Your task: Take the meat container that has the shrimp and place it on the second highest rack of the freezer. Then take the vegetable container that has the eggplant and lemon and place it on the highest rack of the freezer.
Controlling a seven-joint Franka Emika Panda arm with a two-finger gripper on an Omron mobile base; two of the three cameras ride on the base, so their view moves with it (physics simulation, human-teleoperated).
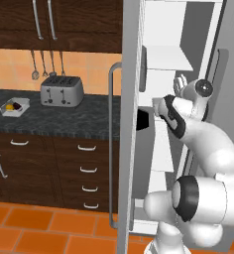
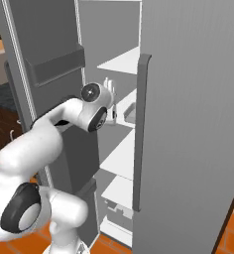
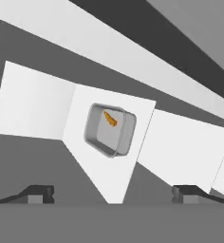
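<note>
Hand spread, empty; clear rounded-square meat container w/ small curved orange shrimp sits on flat white shelf.

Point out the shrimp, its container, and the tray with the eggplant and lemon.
shrimp (image 3: 110,118), hand view, on its orange body.
meat container (image 3: 100,138), hand view, on its bare floor.
vegetable container (image 1: 18,111), left base view, on its near white rim.
</note>
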